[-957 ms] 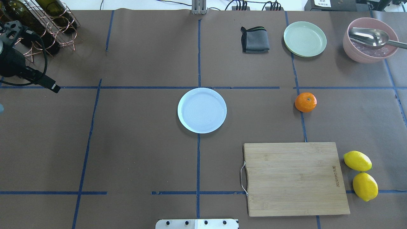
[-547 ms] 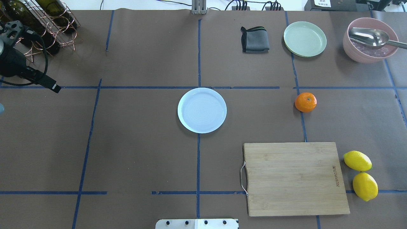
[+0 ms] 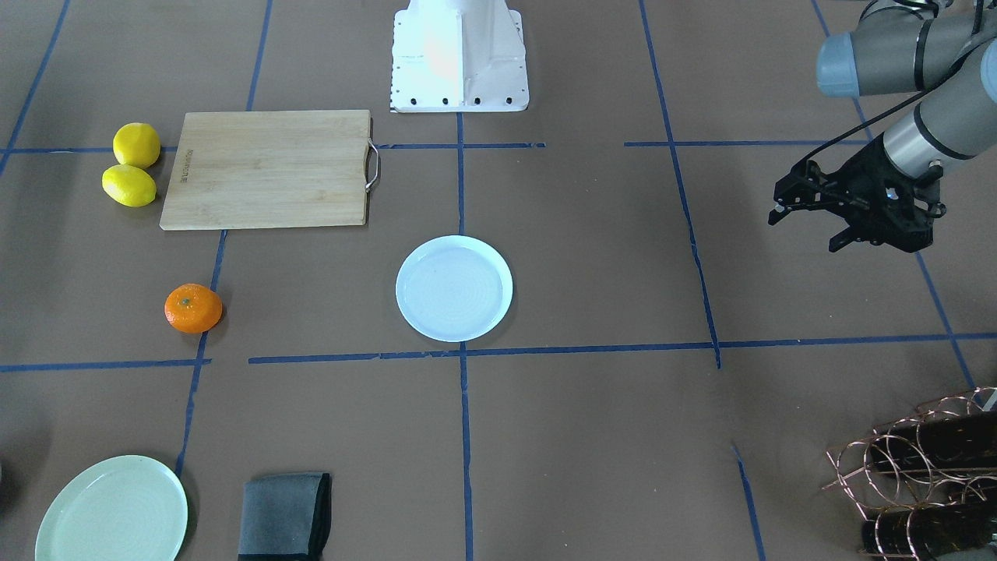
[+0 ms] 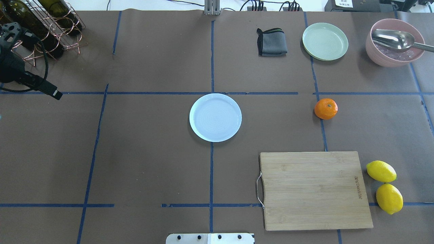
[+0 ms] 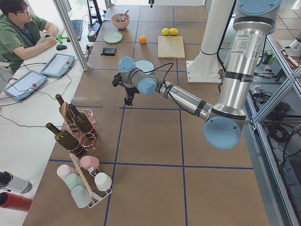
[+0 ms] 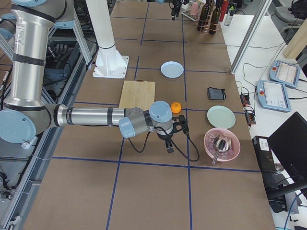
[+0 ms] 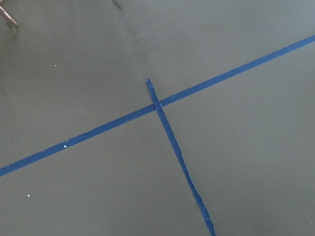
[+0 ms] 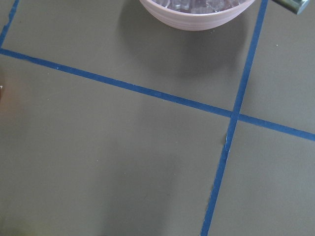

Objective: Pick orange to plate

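Right of table (image 4: 152,152) centre, orange (image 4: 326,108): round, dimpled, on blue tape (image 4: 323,135), untouched.
Plate (image 4: 215,117): white, shallow, rimmed, well apart from it.
Left gripper (image 3: 806,231): I see black fingers spread, holding nothing.
Right gripper (image 6: 181,123): I see its fingers open.

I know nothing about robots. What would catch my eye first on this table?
Probably the bright orange, alone on the brown table right of centre in the overhead view, and the empty white plate in the middle. Two yellow lemons sit beside a wooden cutting board near the robot.
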You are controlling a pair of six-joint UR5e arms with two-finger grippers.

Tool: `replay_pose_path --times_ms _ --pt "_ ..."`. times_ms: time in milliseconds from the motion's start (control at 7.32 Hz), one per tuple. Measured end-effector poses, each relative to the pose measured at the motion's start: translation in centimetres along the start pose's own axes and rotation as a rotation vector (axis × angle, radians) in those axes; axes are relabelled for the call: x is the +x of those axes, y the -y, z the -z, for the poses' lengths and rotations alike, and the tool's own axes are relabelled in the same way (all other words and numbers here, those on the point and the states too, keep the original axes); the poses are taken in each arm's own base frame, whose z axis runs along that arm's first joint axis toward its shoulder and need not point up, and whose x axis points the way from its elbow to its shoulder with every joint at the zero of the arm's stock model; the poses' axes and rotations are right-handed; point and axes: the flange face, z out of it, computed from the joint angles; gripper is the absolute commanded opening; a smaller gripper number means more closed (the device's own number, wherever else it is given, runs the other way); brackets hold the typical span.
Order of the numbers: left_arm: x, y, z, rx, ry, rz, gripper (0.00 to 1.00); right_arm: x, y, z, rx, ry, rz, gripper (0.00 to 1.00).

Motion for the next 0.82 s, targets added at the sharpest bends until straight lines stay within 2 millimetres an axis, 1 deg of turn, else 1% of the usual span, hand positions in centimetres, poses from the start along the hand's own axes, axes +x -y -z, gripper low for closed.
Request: replay_pose_path --times_ms 137,273,410,547,820 --pt "-1.3 -1.1 0.1 -0.006 0.01 0.021 1.0 0.2 -0.2 -0.2 -0.007 -0.001 -0.008 1.0" --pt "-3.3 -2.2 0.8 -0.002 0.026 0.055 1.0 0.5 -0.5 -0.3 -0.013 -0.002 -0.015 1.0" --pt "-6.1 -3.6 1.8 0.008 0.047 0.108 1.0 0.5 -0.5 -0.3 -0.017 -0.002 -0.023 1.0" --pt "-8.7 -5.0 2.9 0.02 0.068 0.16 1.0 0.4 -0.4 -0.2 -0.023 -0.003 -0.032 1.0" --pt "-12.7 -7.5 4.8 0.04 0.1 0.214 1.0 -0.4 0.9 0.5 -0.016 -0.002 -0.076 1.0"
